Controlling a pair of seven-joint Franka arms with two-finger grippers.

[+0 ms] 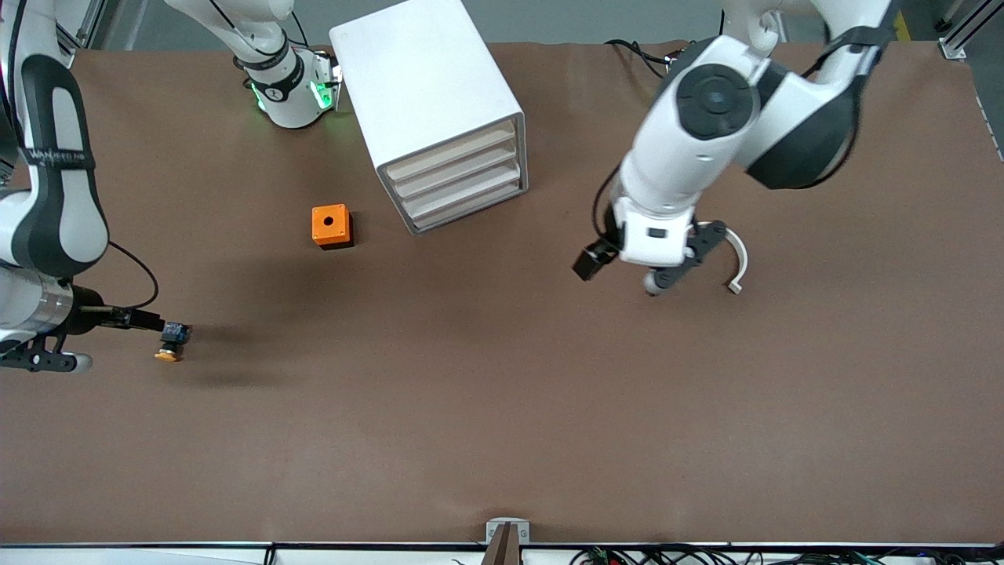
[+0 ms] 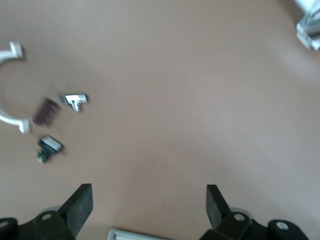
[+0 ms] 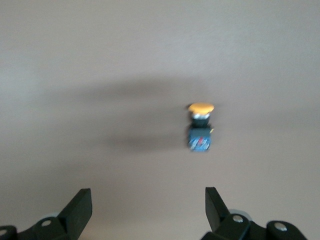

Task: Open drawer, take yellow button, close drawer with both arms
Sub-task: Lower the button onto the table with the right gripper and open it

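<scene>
The button (image 1: 172, 343) lies on its side on the surface near the right arm's end, just beside the right tool (image 3: 148, 212), spread wide and empty. The left tool (image 2: 149, 207), also wide, moves well apart.

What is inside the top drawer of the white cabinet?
Cannot be seen: the top drawer of the white cabinet is shut, flush with the three below. The button lies out on the table, near the right gripper.

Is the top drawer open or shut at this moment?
Shut: the drawer sits flush with the three lower drawers in the cabinet face.
</scene>
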